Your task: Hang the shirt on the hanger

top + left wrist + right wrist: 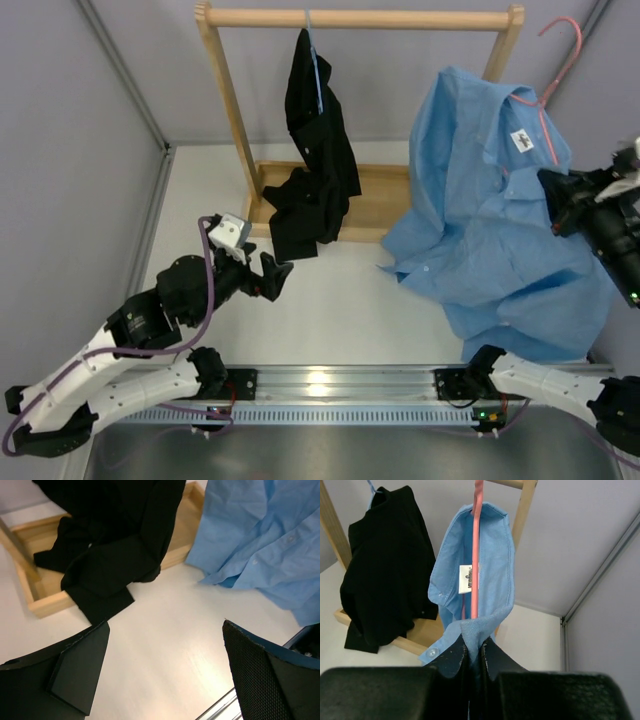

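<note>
The light blue shirt [490,220] hangs at the right, lifted, its lower part spread on the table. The pink wire hanger [556,70] runs through its collar, hook up above the collar. My right gripper [556,205] is shut on the shirt near the collar; in the right wrist view the fabric [475,630] is pinched between the fingers [455,657], with the pink hanger [476,555] rising inside the collar. My left gripper [275,275] is open and empty, well above the table in front of the black garment [315,160]; its fingers [82,665] frame bare table.
A wooden rack [360,18] with a tray base [390,200] stands at the back. The black garment hangs from it on a thin blue hanger [314,60]. A metal rail [340,385] runs along the near edge. Grey walls close both sides.
</note>
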